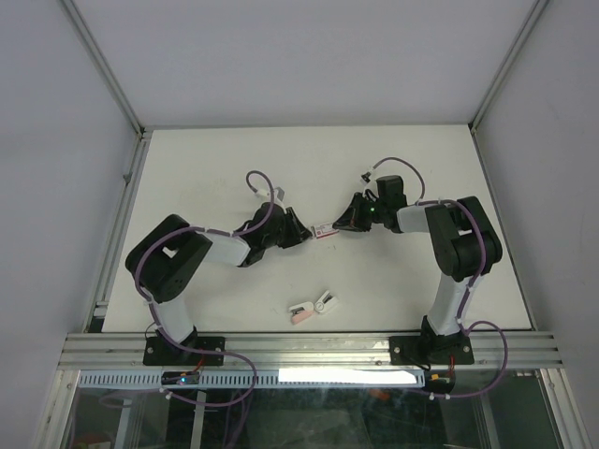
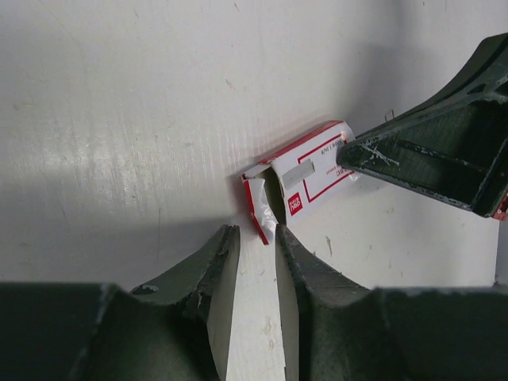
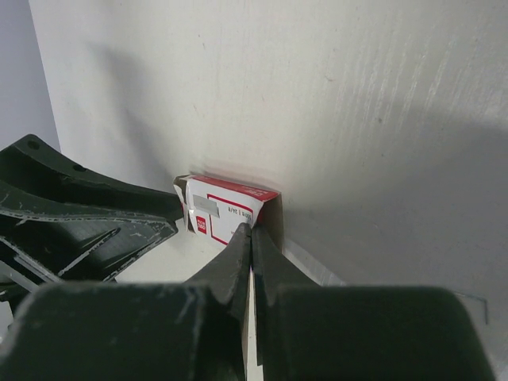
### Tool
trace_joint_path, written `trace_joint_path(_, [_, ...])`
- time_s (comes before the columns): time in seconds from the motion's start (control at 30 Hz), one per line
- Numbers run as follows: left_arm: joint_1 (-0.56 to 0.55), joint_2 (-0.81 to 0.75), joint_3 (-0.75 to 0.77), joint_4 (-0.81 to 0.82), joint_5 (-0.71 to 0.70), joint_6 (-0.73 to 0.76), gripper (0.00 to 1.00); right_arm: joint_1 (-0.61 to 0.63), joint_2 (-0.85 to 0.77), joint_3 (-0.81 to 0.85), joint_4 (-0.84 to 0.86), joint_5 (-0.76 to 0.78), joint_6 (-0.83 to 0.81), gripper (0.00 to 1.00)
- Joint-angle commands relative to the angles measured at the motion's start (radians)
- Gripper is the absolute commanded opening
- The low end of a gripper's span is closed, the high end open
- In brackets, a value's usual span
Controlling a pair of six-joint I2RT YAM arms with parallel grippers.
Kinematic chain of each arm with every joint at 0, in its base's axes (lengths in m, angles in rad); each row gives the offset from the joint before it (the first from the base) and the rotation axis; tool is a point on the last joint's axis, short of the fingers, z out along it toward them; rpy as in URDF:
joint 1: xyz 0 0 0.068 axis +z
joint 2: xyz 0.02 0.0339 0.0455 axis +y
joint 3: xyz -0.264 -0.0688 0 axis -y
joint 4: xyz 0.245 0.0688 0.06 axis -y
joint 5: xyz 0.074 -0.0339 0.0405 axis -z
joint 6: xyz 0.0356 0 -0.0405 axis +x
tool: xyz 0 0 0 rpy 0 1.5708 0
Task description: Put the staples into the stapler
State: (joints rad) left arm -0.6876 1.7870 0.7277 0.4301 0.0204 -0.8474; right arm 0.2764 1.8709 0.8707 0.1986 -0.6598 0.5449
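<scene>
We see the staple box (image 1: 325,230) near the middle of the white counter (image 1: 215,168), between the two hands. It is a small flat box, red and white, with a printed label on the face that looks up. From above we cannot tell if it lies on the counter or is lifted a little over it.

On the left end of the box a flap (image 2: 259,208) is open and bent outward, and the inside looks dark. The left hand (image 2: 255,232) is just beside this open end and points at it. Its fingers (image 2: 218,262) stand a little apart, with only a narrow gap, and nothing is between them; the flap is just in front of the tips and we see no contact.

On the other end of the box is the right hand (image 3: 251,234). Its two fingers are pressed together, and their tips sit on the edge of the box, so it appears to pinch the thin cardboard there.

The stapler (image 1: 314,307) is well apart from the box, toward the near edge of the counter and a little to the left. It lies open in a V, one half pink and one half white. No hand is near it.
</scene>
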Motion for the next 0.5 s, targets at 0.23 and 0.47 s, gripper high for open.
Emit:
trace_joint_path(0.23, [-0.005,0.060,0.075,-0.003,-0.051,0.023,0.16,-0.002,-0.036,-0.001,0.045,0.018,-0.016,0.00])
trace_joint_path(0.47, [-0.006,0.069,0.084,-0.020,-0.089,0.024,0.01,-0.002,-0.053,-0.014,0.054,0.035,-0.020,0.00])
